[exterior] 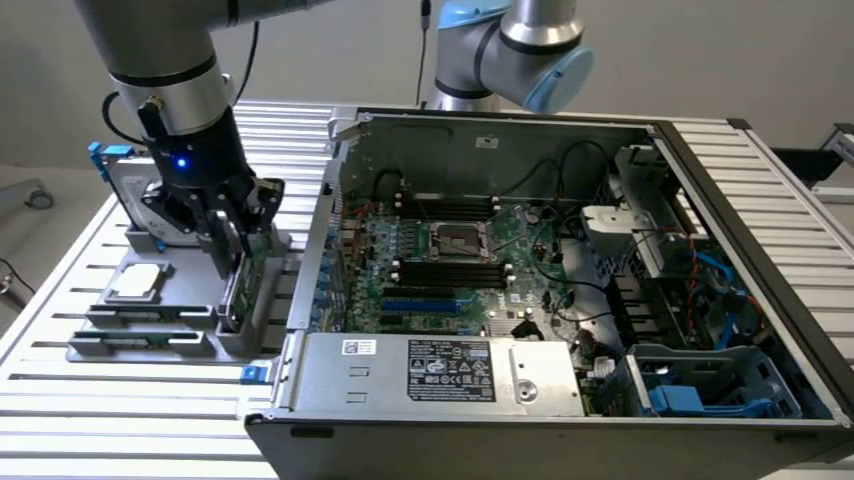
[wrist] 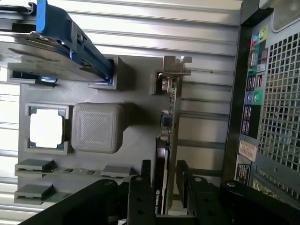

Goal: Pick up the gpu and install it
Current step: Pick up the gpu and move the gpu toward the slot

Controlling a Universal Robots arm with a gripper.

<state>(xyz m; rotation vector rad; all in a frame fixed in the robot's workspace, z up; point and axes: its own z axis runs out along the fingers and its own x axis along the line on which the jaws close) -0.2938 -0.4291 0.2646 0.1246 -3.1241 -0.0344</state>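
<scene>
The gpu (exterior: 238, 292) stands on edge in a grey holder (exterior: 254, 340) on the slatted table, at the exterior view's left of the open computer case (exterior: 467, 140). In the wrist view the gpu (wrist: 168, 126) shows edge-on: green board, black cooler, silver end bracket (wrist: 176, 65) at its far end. My gripper (exterior: 230, 250) is lowered over it. Its two black fingers (wrist: 140, 187) stand clear of both faces of the card, so the gripper (wrist: 164, 163) is open around the gpu, which still sits in the holder.
The holder also carries a silver hard drive with blue rails (wrist: 51, 42), a processor chip (wrist: 46, 129), a grey block (wrist: 96, 126) and memory sticks (wrist: 33, 165). Inside the case lie the motherboard (exterior: 454, 260) and the power supply (exterior: 427, 370). A second arm (exterior: 514, 50) stands behind.
</scene>
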